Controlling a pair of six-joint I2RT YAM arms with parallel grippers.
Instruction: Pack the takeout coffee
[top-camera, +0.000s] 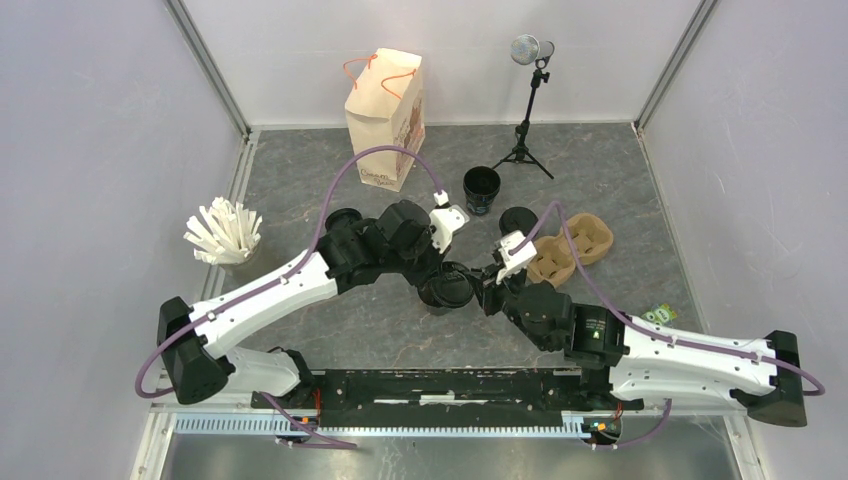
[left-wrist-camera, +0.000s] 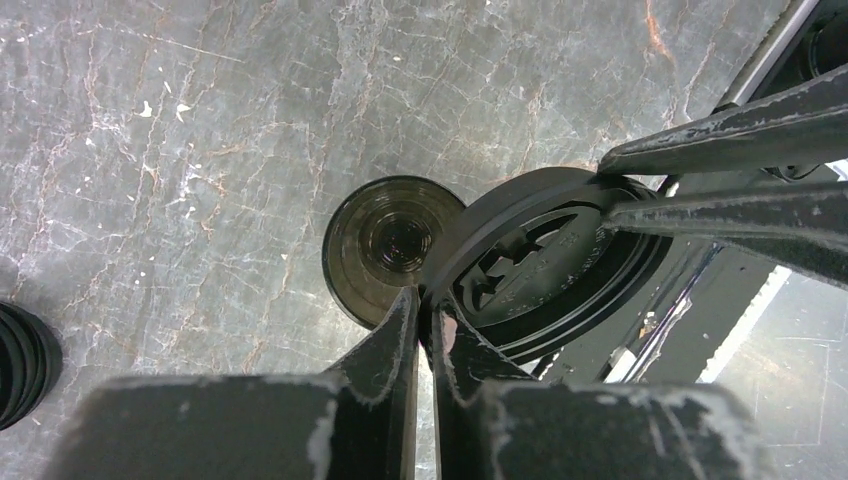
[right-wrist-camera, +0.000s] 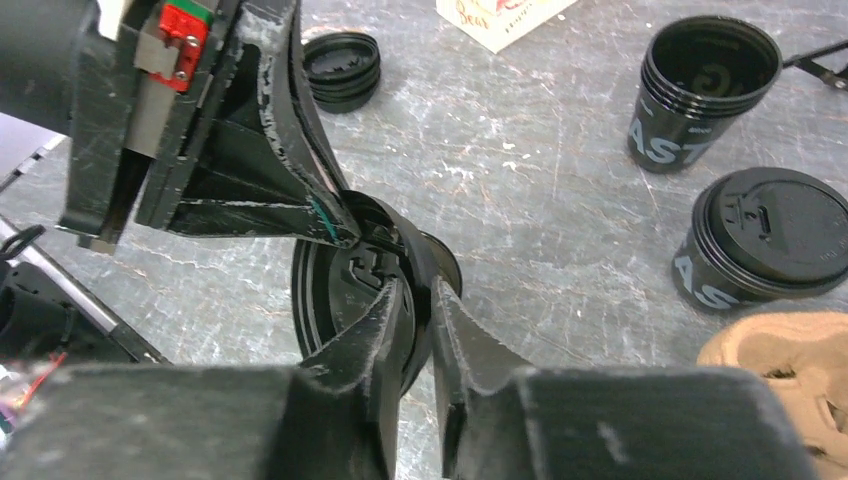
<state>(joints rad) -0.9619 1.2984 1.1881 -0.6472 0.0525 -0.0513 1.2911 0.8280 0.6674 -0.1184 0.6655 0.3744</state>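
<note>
a round black plastic lid hangs tilted over an open small black disposable cup on the grey counter. left end effector and right end effector each pinch its rim. likely light, thin, bendy; rim holds suit it.

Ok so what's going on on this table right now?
Both arms meet at one black lid. The left gripper and the right gripper each pinch its rim from opposite sides, holding it tilted beside an open cup on the table. The lid is not seated yet. A lidded cup stands by the pulp carrier, and the paper bag stands at the back.
</note>
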